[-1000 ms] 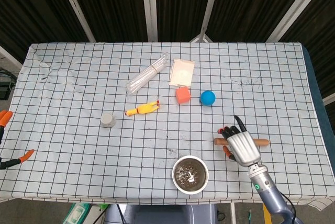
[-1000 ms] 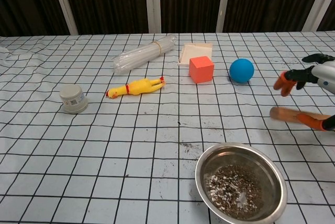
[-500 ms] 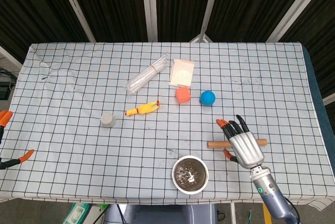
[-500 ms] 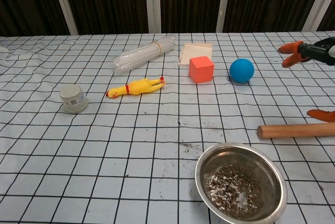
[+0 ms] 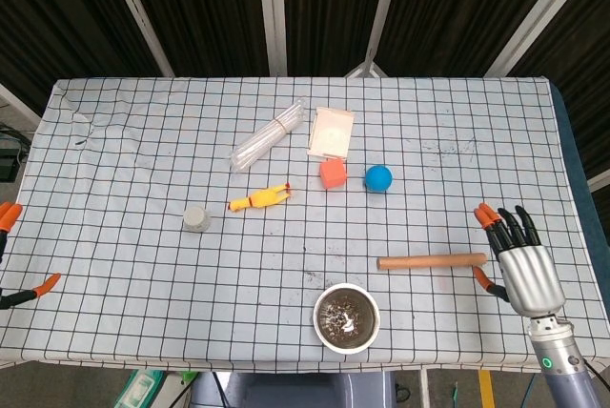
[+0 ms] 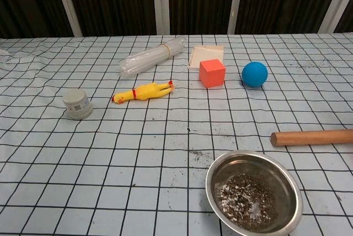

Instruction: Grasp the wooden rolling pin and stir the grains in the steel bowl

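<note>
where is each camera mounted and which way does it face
Head view: high above the near table edge, looking steeply down; the open right hand and tips of the left hand show.
Chest view: low at the near edge, looking across toward the dark curtains; no arm or hand shows.
Shared: rolling pin, steel bowl, blue ball.
</note>
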